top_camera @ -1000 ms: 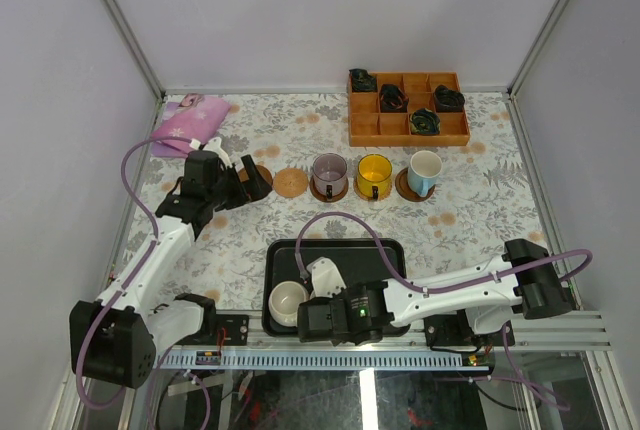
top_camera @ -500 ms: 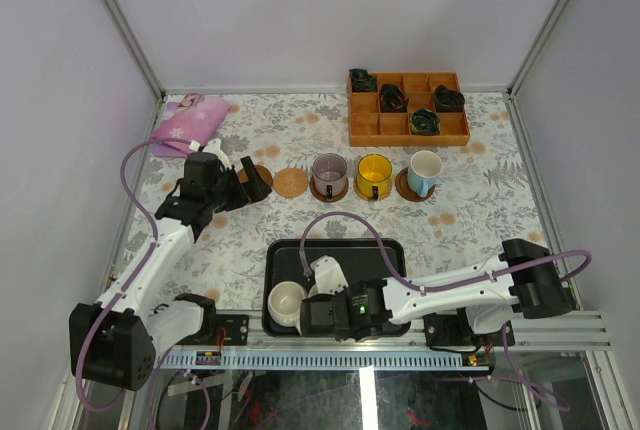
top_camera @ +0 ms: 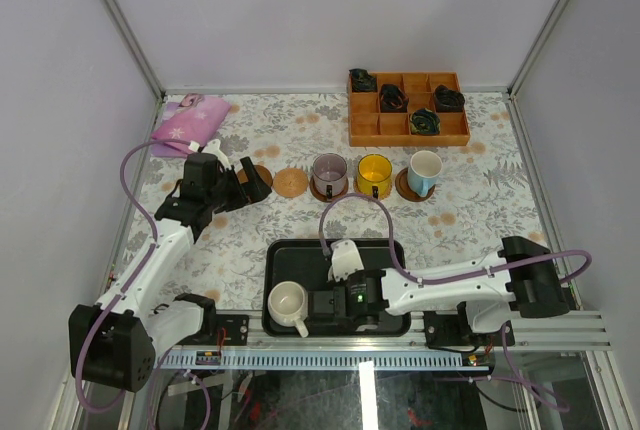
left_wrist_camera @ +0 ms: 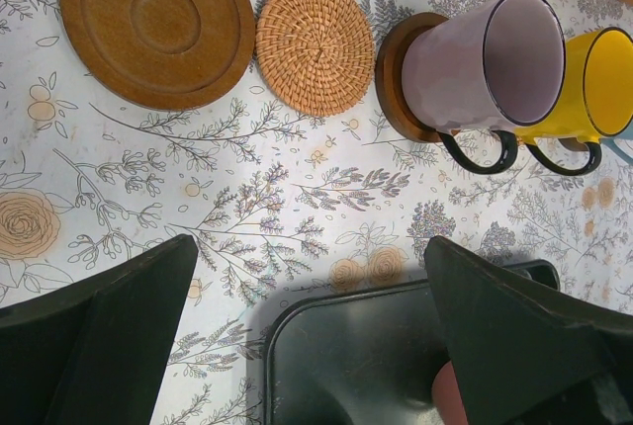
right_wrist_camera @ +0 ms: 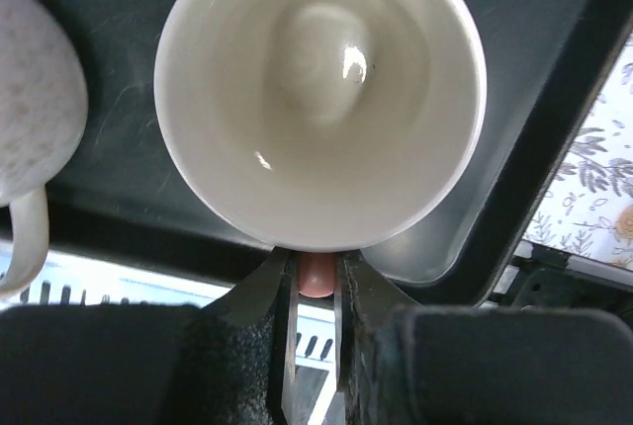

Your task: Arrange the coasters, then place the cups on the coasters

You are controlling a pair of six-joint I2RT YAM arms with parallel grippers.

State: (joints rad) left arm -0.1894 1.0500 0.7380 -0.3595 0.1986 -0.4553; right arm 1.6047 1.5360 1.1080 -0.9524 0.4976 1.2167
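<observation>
**Right wrist view: pink handle pinched, little else readable**

The right wrist camera is mostly filled by the white cup (right_wrist_camera: 321,99), its mouth towards the lens. I see only a sliver of its pink handle (right_wrist_camera: 316,275), nipped between the nearly closed fingers (right_wrist_camera: 259,292) of the right gripper (right_wrist_camera: 315,265). I cannot tell whether the cup rests on the black tray (right_wrist_camera: 519,59) or hangs just above it. The cream cup (right_wrist_camera: 30,99) is cut off at the left edge, just beside it. From the top camera the wrist covers the white cup entirely.

The left gripper (left_wrist_camera: 312,247) hovers over the tablecloth (left_wrist_camera: 247,198) with fingers spread wide, holding nothing. Its camera shows a bare dark wooden coaster (left_wrist_camera: 158,25) and a bare woven coaster (left_wrist_camera: 316,44). Next come the mauve cup (left_wrist_camera: 475,69) on a third coaster (left_wrist_camera: 394,79) and the yellow cup (left_wrist_camera: 593,89), cropped at the right. The blue-handled cup (top_camera: 424,170) stands on the far-right coaster (top_camera: 404,186), in front of the orange compartment box (top_camera: 408,136).
</observation>
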